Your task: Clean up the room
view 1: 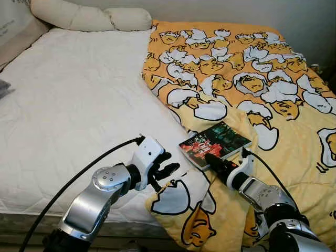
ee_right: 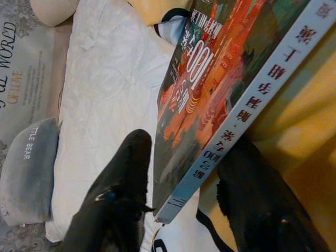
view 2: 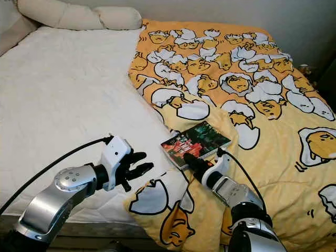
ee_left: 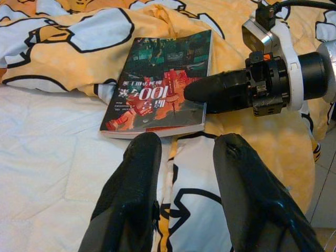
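right gripper (view 1: 211, 158) reaches forward, fingers straddling the book (view 1: 214, 144) corner; left gripper (view 1: 169, 170) hovers beside, fingers spread.

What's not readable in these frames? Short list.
- Whether the right gripper actually clamps the dark paperback book: head views, fingers merge with the cover.
- Book's underside: against the yellow egg-print blanket.
- Grey pillow: right wrist view, cut by frame edge.

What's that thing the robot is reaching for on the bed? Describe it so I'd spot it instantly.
On the bed's yellow cartoon-egg blanket, near its lower edge beside the white mattress, lies a paperback book. Its dark cover with red artwork makes it the one flat, rigid thing among soft bedding.
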